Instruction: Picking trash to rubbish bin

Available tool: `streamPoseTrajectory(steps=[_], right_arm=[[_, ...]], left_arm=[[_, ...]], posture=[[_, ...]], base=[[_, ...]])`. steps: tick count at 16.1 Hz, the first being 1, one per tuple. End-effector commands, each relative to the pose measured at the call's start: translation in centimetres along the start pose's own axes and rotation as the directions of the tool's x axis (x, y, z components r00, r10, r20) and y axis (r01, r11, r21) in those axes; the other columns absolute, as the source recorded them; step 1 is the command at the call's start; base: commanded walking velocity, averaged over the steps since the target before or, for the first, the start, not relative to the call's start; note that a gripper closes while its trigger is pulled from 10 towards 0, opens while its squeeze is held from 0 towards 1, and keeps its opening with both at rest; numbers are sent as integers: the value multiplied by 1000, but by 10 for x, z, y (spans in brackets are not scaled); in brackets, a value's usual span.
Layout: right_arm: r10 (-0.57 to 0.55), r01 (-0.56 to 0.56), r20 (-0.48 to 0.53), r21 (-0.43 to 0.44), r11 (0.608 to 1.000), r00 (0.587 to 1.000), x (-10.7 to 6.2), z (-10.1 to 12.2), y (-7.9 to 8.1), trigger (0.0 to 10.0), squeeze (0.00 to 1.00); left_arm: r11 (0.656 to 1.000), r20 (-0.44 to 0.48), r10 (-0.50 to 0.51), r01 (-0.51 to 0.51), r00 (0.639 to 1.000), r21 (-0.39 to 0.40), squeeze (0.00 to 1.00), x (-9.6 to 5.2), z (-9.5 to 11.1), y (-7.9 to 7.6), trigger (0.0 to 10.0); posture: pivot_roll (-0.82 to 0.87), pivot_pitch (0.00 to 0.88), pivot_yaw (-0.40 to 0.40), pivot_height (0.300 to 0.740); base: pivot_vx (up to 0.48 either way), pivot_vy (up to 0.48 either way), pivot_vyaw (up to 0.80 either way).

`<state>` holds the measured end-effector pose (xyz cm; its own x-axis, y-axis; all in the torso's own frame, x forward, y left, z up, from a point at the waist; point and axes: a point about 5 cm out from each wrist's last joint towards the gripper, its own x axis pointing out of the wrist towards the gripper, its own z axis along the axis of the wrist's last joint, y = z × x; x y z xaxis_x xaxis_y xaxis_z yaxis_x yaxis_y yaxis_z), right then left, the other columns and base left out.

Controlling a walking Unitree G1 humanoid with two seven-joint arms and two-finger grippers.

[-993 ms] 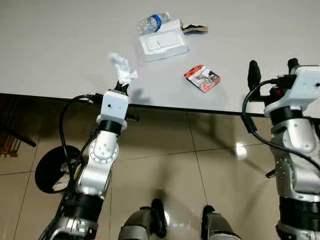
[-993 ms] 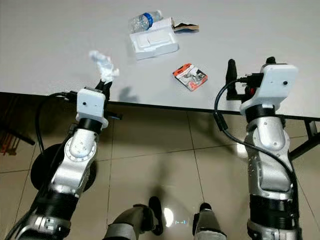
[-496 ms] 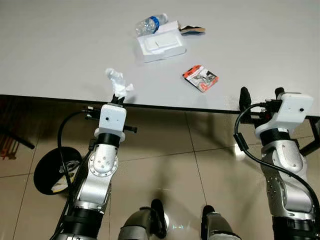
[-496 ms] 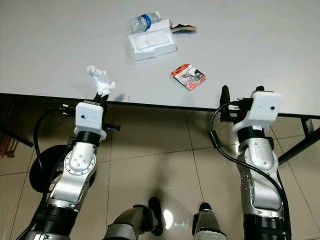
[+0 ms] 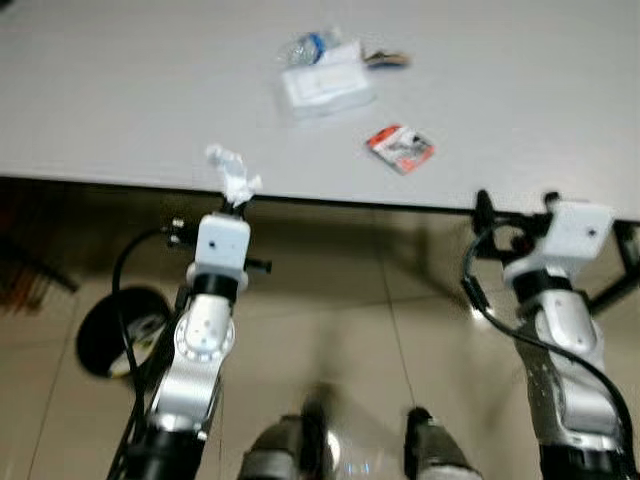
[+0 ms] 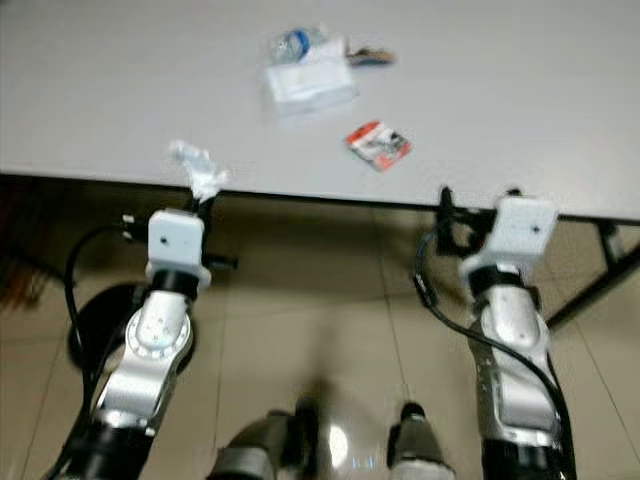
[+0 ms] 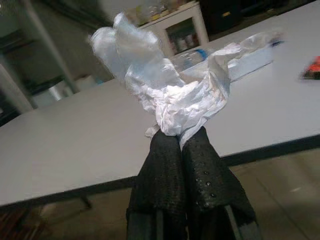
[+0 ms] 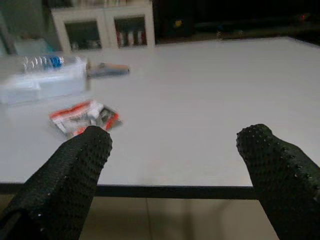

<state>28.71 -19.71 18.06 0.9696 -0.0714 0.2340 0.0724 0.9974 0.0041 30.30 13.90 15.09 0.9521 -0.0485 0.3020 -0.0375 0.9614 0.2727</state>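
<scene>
The left gripper (image 7: 179,142) pinches a crumpled white plastic wrapper (image 7: 165,90) at the grey table's (image 5: 120,100) near edge, above the tiled floor (image 5: 350,300) and a dark round bin (image 5: 110,335). The right gripper (image 8: 175,145) hovers spread beside that edge. Farther on lie a red packet (image 5: 399,148), white foam box (image 5: 325,88) and water bottle (image 5: 305,46). The right wrist view reveals cabinets (image 8: 105,25) beyond.
</scene>
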Motion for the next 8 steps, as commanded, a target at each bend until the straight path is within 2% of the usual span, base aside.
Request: streamPoseTrajectory(steps=[1,4,8], right_arm=[[-8,8,-32,-1,1000,999,-5,-6,-1,10000,0],[-12,12,-40,-1,1000,999,-5,-6,-3,10000,0],[-13,13,-55,1,1000,998,-4,-8,-3,10000,0]], left_arm=[[1000,-8,0,0,1000,16,0,-2,-1,1,10000],[1000,-30,16,-16,999,-10,0,-4,-1,2,10000],[1000,-35,16,-16,999,-4,0,-3,-1,2,10000]], posture=[[-39,279,121,740],[-38,285,119,740],[-39,285,120,740]], base=[[0,0,0],[0,0,0],[0,0,0]])
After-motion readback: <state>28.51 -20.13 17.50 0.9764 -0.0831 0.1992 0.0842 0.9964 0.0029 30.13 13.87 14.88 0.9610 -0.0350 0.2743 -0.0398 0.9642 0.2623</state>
